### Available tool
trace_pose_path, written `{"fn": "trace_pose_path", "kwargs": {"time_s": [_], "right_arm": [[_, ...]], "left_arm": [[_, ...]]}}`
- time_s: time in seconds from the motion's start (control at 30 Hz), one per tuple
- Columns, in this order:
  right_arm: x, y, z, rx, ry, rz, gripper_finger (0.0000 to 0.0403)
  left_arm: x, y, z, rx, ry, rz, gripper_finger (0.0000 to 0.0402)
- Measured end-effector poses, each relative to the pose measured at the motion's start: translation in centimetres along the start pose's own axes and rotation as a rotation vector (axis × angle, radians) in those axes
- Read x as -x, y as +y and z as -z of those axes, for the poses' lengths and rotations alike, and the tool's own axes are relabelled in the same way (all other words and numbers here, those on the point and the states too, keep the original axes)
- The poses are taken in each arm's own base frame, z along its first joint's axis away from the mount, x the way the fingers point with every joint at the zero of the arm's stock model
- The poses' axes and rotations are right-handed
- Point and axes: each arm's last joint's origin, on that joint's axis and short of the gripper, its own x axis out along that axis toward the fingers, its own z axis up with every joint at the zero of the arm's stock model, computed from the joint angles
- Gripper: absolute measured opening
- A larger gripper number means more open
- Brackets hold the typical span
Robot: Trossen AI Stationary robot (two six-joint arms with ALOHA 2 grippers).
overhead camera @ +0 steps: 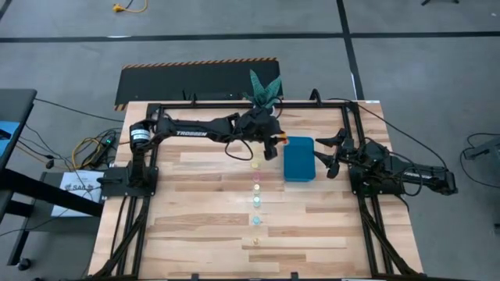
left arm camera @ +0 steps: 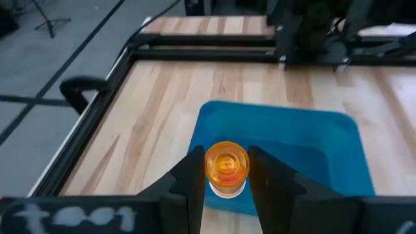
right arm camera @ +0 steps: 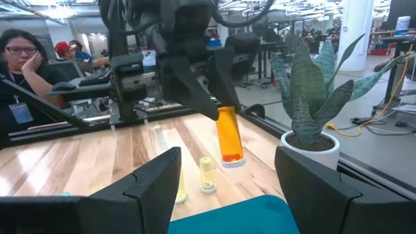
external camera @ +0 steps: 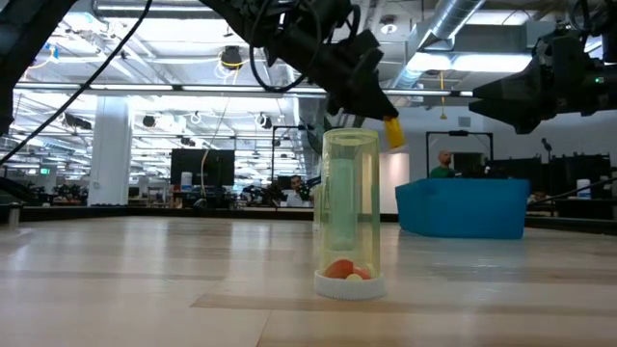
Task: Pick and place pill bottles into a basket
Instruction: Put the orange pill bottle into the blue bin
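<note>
Left end effector (left arm camera: 226, 185): closed on the orange bottle (left arm camera: 227, 166), one finger on each side of it; raised above the table, at the basket's edge nearest the row of bottles.
Orange bottle: held off the table, white cap pointing down in the right wrist view; the left wrist view shows it over the near rim of the basket (left arm camera: 338, 130).
Right end effector (right arm camera: 224, 179): fingers spread wide, holding nothing; it waits on the far side of the basket from the left arm.
Basket: blue, rectangular, standing on the wooden table (overhead camera: 195, 226) between the two arms.
Other bottles: six in a single line on the table, just beside the basket and running toward the front edge, among them a yellow bottle (overhead camera: 256, 187) and a green bottle (overhead camera: 256, 203).
Nearest bottle (external camera: 350, 212): clear, upright on its white cap, with a few pills at the bottom.
Plant (right arm camera: 312, 97): in a white pot at the back edge of the table.
</note>
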Motion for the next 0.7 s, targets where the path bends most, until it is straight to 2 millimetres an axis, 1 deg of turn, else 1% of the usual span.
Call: {"fn": "trace_pose_path", "kwargs": {"time_s": [0.13, 0.3, 0.37, 0.5, 0.6, 0.7], "right_arm": [[0.0, 0.0, 0.0, 0.000, 0.000, 0.000, 0.0244], [0.0, 0.0, 0.0, 0.000, 0.000, 0.000, 0.0244], [0.0, 0.0, 0.0, 0.000, 0.000, 0.000, 0.0244], [0.0, 0.0, 0.0, 0.000, 0.000, 0.000, 0.0244], [0.0, 0.0, 0.0, 0.000, 0.000, 0.000, 0.0244], [0.0, 0.0, 0.0, 0.000, 0.000, 0.000, 0.0244]], "left_arm": [[-0.8, -0.5, 0.1, -0.005, -0.030, 0.020, 0.0086], [-3.6, -0.8, 1.5, -0.002, 0.059, 0.049, 0.0087], [-4.7, -0.7, 1.5, -0.006, 0.071, 0.050, 0.0089], [-6.2, -0.6, 0.9, -0.028, 0.114, 0.056, 0.0090], [-7.2, -0.6, 0.9, -0.041, 0.146, 0.060, 0.0090], [-8.2, -0.5, 1.3, -0.049, 0.185, 0.053, 0.0090]]}}
